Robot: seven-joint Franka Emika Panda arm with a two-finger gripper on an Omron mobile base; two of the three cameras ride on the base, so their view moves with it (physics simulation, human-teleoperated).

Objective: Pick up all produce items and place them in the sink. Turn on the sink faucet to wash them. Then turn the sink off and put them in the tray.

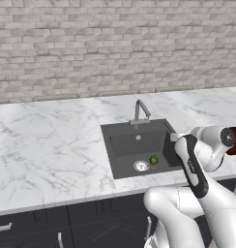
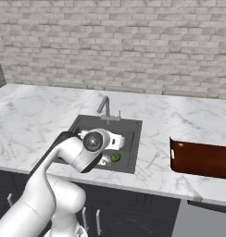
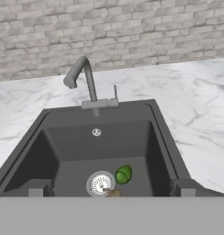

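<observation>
Hand view: sink (image 3: 63, 147) holds green fruit (image 3: 123, 174) beside drain (image 3: 101, 183).

The sink (image 3: 63, 142) sits in a white marble counter (image 3: 196, 105) below a brick wall (image 3: 132, 27). The faucet (image 3: 84, 78) stands at its back rim, spout bent left. A green fruit (image 3: 123, 174) lies just right of the drain (image 3: 101, 183); a tan piece (image 3: 114, 193) touches the drain's lower edge.
</observation>
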